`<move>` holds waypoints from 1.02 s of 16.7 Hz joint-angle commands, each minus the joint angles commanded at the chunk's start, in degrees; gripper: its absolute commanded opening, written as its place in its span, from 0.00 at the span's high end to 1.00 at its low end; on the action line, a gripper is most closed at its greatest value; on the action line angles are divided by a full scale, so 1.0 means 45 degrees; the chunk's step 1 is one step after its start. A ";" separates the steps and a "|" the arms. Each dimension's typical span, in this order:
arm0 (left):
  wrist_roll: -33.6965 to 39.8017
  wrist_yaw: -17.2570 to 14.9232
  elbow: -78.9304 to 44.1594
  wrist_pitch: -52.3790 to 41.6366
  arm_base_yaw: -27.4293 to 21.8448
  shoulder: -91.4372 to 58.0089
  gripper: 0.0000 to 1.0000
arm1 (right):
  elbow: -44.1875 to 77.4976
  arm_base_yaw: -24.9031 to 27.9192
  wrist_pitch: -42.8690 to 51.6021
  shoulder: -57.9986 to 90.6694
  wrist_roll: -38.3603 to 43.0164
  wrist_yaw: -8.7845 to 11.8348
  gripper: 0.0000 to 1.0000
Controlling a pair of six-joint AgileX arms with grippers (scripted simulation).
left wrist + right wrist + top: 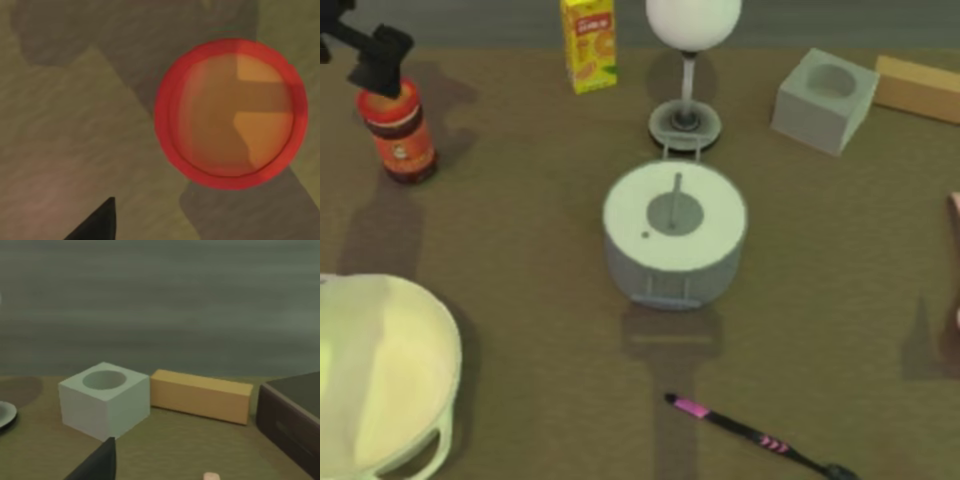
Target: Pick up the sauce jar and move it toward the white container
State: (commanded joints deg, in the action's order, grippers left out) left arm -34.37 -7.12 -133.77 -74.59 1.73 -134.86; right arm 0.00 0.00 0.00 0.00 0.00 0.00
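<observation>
The sauce jar (398, 132) stands upright at the table's far left, dark red with an orange-red label. My left gripper (378, 68) hangs right above its lid and hides only the lid's back edge in the top view. In the left wrist view the orange-red lid (230, 113) is seen from straight above, and one dark fingertip (102, 220) sits apart from it. The gripper is open and holds nothing. The white container (415, 330), a big pot with a handle, fills the front left corner. Only a dark fingertip (102, 462) of my parked right gripper shows, open.
A yellow juice carton (588, 42) and a white globe on a stand (692, 25) stand at the back. A round white-topped drum (675, 235) is mid-table. A grey cube with a hole (825, 98), a tan block (920, 88) and a pink-black pen (750, 435) lie to the right.
</observation>
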 joint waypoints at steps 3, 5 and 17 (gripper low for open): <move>-0.0592 -0.0110 -0.2480 -0.1090 0.0040 -0.2136 0.00 | 0.0000 0.0000 0.0000 0.0000 0.0000 0.0000 0.00; -0.0870 -0.0162 -0.3666 -0.1577 0.0061 -0.3113 0.00 | 0.0000 0.0000 0.0000 0.0000 0.0000 0.0000 0.00; -0.0984 -0.0184 -0.3561 -0.0982 -0.0009 -0.3723 0.00 | 0.0000 0.0000 0.0000 0.0000 0.0000 0.0000 0.00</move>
State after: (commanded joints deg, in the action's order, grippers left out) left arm -38.80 -7.95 -149.79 -79.00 1.69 -151.61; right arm 0.00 0.00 0.00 0.00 0.00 0.00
